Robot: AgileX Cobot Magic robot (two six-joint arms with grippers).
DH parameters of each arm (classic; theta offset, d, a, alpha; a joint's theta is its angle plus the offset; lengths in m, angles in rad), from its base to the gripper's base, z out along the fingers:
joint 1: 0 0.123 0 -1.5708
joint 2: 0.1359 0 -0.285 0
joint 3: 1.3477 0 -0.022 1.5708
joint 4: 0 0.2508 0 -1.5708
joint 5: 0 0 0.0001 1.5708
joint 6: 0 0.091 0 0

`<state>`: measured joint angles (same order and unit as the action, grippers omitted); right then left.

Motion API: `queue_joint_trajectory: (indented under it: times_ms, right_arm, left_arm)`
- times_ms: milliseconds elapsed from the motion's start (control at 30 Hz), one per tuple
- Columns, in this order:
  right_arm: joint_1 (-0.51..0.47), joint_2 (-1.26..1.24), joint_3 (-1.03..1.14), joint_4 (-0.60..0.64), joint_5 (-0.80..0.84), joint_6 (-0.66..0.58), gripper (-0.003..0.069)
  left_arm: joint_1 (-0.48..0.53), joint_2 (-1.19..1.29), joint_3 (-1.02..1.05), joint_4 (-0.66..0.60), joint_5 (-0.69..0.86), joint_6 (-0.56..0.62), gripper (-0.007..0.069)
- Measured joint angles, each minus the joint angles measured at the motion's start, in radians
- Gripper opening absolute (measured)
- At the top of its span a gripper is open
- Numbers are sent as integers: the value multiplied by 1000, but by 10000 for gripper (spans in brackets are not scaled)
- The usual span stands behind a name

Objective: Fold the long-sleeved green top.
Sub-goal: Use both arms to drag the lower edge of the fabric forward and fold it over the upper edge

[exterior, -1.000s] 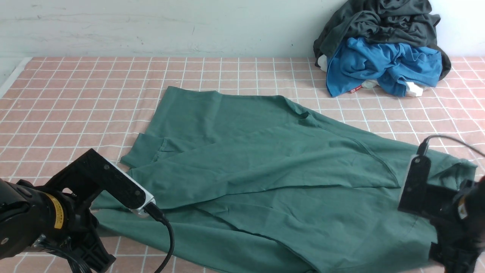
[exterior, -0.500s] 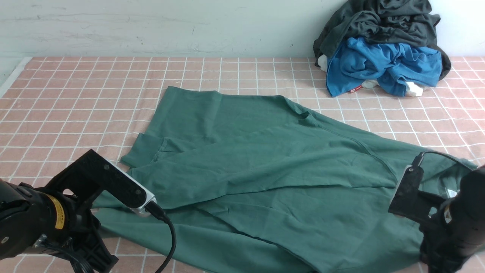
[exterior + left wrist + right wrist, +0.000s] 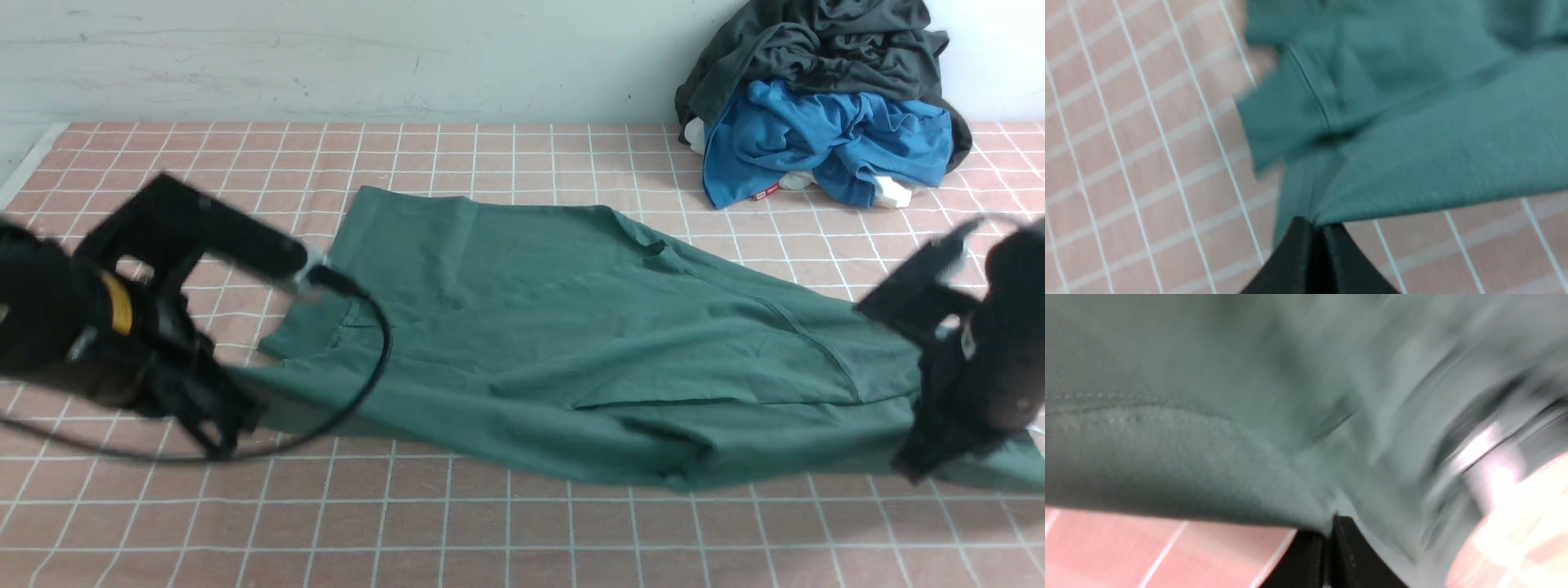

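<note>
2 ends of the top (image 3: 571, 343) are pinched along its near edge. The left gripper (image 3: 1313, 223) clamps one, the right gripper (image 3: 1331, 525) the other.

Top (image 3: 571, 351) across the table (image 3: 490, 531), clothes pile (image 3: 824, 114) behind, far right.

Green long-sleeved top (image 3: 571, 343) spread on checked pink surface (image 3: 522, 531), left pincer (image 3: 219, 437) at its near-left edge, right pincer (image 3: 918, 461) at its near-right edge (both blurred), clothes heap (image 3: 816, 106) beyond it
</note>
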<state>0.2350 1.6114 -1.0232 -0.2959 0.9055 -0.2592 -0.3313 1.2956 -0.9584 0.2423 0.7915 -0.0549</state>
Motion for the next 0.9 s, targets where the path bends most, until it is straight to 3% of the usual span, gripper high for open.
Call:
queue_joint_trajectory:
  times_ms: [267,467,633,667,767,900]
  right_arm:
    - [-92,114,-202,2,-236,12,1]
    - [-125,246,-345,45,-248,18,1]
    - [-146,385,-449,55,-249,142,3]
    - [-158,437,-496,63,-249,239,14]
    - [-169,484,-549,72,-238,344,52]
    - [-179,522,-630,86,-179,387,227]
  left_arm:
    - [92,382,-376,7,-113,4,-3]
    - [117,665,-716,17,-145,10,-3]
    - [125,903,-995,20,-165,-11,-3]
    - [132,993,-1076,19,-165,-27,-3]
    - [143,1078,-1170,16,-155,-63,12]
    - [163,1174,-1286,11,-93,-96,139]
